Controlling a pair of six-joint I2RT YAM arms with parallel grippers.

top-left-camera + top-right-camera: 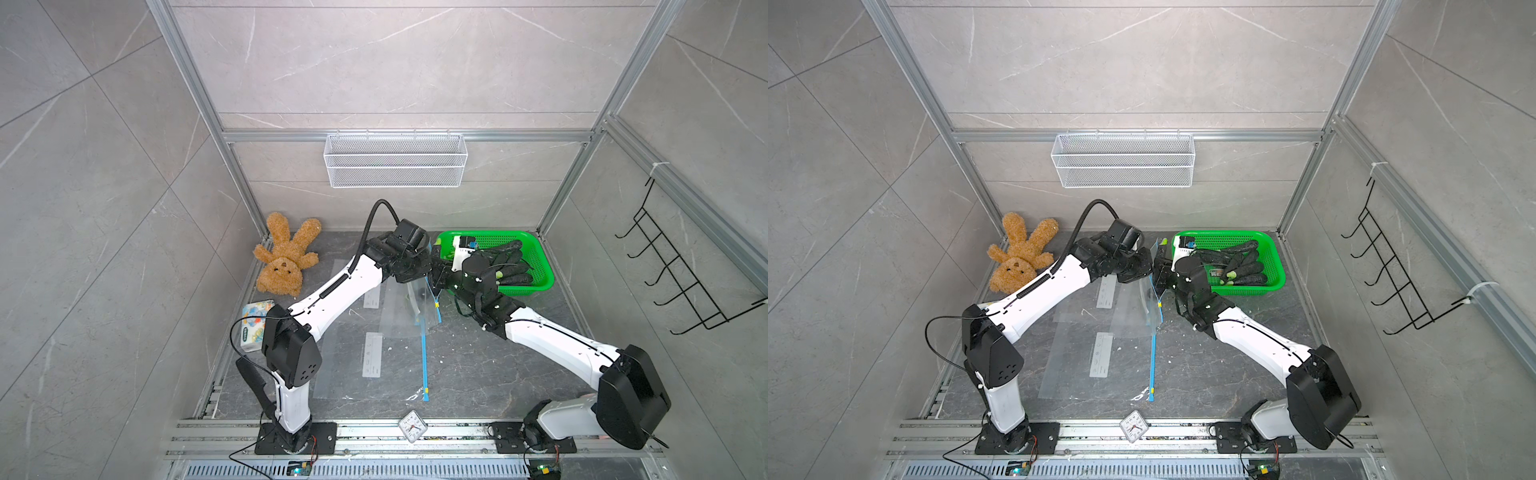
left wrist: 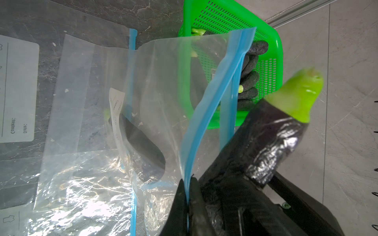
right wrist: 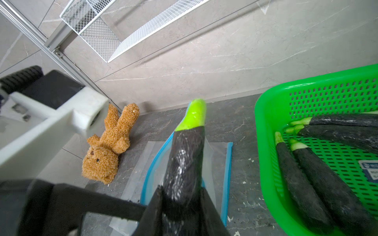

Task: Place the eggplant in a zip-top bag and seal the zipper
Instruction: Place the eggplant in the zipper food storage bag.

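Eggplant grn tip blurry

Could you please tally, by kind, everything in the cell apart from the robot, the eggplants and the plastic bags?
baskets: 2, the green basket and the white wire basket
plush bear: 1
clock: 1
tissue pack: 1
black hook rack: 1
Total: 6

A bag label reads "Content:" and "Date:".
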